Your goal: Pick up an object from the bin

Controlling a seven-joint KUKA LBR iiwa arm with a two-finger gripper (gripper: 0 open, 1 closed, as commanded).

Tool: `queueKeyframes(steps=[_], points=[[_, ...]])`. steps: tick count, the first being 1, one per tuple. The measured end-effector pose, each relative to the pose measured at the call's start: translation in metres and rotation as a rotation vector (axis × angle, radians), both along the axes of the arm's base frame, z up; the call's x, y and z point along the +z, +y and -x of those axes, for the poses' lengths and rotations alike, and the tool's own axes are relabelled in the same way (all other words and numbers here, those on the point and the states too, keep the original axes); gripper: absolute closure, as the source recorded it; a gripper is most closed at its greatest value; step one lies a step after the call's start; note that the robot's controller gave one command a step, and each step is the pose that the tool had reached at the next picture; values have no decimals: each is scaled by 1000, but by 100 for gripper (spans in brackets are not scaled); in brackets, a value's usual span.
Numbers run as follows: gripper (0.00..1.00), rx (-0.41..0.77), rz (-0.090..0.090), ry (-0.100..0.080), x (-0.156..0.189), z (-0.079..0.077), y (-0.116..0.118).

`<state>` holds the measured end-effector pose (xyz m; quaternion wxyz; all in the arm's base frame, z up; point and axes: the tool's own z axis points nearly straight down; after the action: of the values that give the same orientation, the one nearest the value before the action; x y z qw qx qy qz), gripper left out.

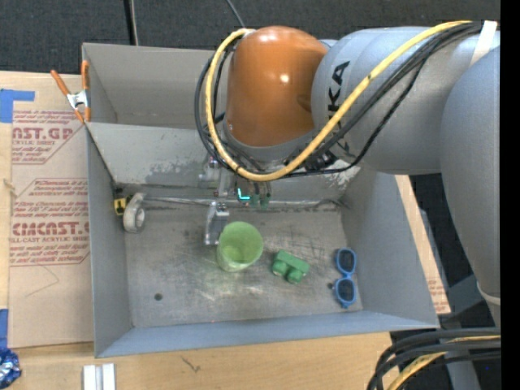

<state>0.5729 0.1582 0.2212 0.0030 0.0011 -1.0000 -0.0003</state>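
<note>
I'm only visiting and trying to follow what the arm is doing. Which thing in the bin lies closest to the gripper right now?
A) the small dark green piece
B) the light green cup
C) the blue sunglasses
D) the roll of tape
B: the light green cup lies in the middle of the bin, right beside the gripper, nearer to it than anything else in the bin.

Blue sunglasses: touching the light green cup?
No, the blue sunglasses lie apart from the light green cup, with a dark green block between them.
</note>
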Motion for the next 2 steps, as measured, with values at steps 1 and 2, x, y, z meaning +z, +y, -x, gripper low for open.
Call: queueKeyframes(steps=[1,2], points=[[0,7,1,2,-113,22,-44],[0,215,-6,-19,-147,20,-98]])
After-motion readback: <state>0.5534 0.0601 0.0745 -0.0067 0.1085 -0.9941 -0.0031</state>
